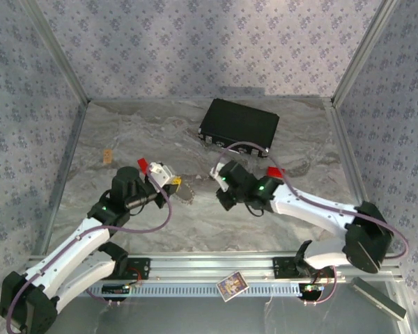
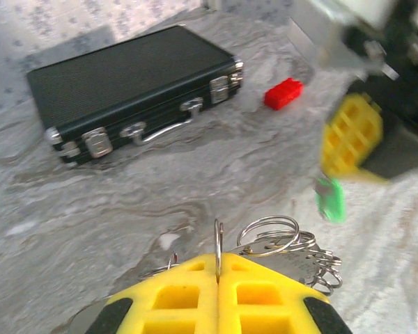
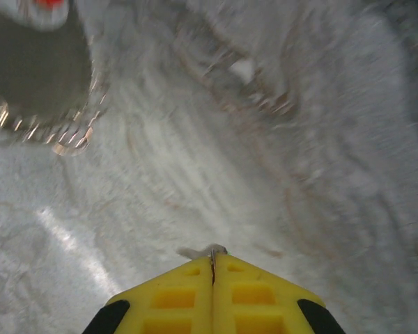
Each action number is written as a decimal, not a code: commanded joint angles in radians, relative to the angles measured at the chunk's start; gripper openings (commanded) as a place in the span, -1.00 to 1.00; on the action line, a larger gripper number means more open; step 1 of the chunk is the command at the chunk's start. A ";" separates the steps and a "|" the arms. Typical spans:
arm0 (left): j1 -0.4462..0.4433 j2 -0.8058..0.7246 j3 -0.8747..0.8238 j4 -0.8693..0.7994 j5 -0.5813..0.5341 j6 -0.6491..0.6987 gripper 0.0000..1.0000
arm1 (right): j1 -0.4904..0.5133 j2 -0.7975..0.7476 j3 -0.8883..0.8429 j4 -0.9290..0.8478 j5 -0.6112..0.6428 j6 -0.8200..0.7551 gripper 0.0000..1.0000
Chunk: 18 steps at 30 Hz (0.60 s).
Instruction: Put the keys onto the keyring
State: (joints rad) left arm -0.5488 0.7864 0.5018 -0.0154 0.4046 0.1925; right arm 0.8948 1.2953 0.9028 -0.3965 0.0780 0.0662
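Note:
The keyring [image 2: 285, 240], a bunch of thin silvery rings, hangs above the marbled table from my left gripper [image 2: 218, 259]. That gripper is shut on one ring, which stands upright between the yellow fingers. From above, the keyring [image 1: 187, 193] sits at the tip of the left gripper [image 1: 173, 183]. A key with a green head [image 2: 329, 199] hangs from my right gripper [image 2: 348, 139], a little right of and above the rings. In the right wrist view the right gripper [image 3: 213, 256] is shut on this key, whose metal blade [image 3: 198, 251] pokes out. The keyring [image 3: 52, 132] shows blurred at upper left.
A black case [image 1: 238, 125] with metal latches lies at the back of the table. A red brick [image 2: 283, 92] sits to its right. A small tan piece [image 1: 107, 156] lies at far left. Metal frame posts and patterned walls bound the table [image 1: 195, 229].

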 commanded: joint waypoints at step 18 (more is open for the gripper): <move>-0.109 0.184 0.131 -0.025 0.293 0.128 -1.00 | -0.100 -0.184 -0.074 0.139 -0.448 -0.368 -1.00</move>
State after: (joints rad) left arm -0.6491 0.9607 0.5880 -0.0433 0.6552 0.2871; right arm 0.7944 1.1271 0.8249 -0.2562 -0.3012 -0.2615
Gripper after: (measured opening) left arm 0.046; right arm 0.051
